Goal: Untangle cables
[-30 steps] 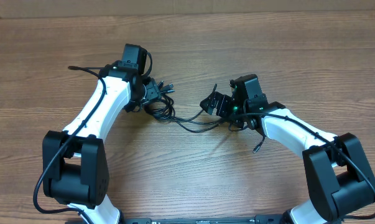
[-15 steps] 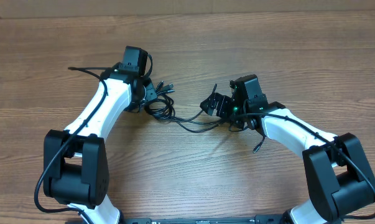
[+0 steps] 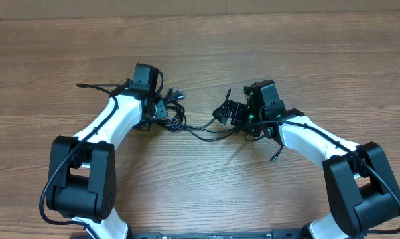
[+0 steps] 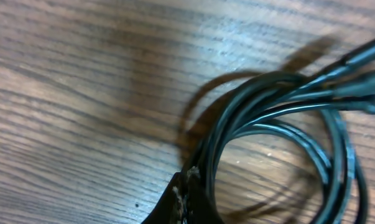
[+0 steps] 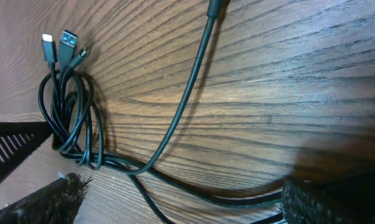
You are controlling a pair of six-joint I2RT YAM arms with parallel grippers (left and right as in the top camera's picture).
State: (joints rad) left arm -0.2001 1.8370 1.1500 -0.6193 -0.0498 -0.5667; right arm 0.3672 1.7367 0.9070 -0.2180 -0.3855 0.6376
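Observation:
The cables (image 3: 175, 114) are thin black cords bunched in loops left of centre, with silver-tipped plugs (image 5: 61, 42) sticking out of the bunch. My left gripper (image 3: 158, 107) is shut at the bunch's left edge. In the left wrist view the loops (image 4: 280, 118) meet its closed fingertips (image 4: 188, 190) and sit a little above their shadow. Two strands (image 3: 209, 130) trail right to my right gripper (image 3: 227, 114). That gripper is wide open and low over the wood, and one strand (image 5: 231, 198) lies between its fingers (image 5: 47, 200). Another strand (image 5: 190, 87) runs up out of the right wrist view.
The wooden table (image 3: 200, 46) stretches around both arms. A short black cord end (image 3: 274, 157) pokes out beside the right forearm. The left arm's own thicker wire (image 3: 93, 86) sticks out to the left.
My left gripper has come down onto the bunch and shut on it, and the loops have shifted slightly. The right arm has stayed still and open.

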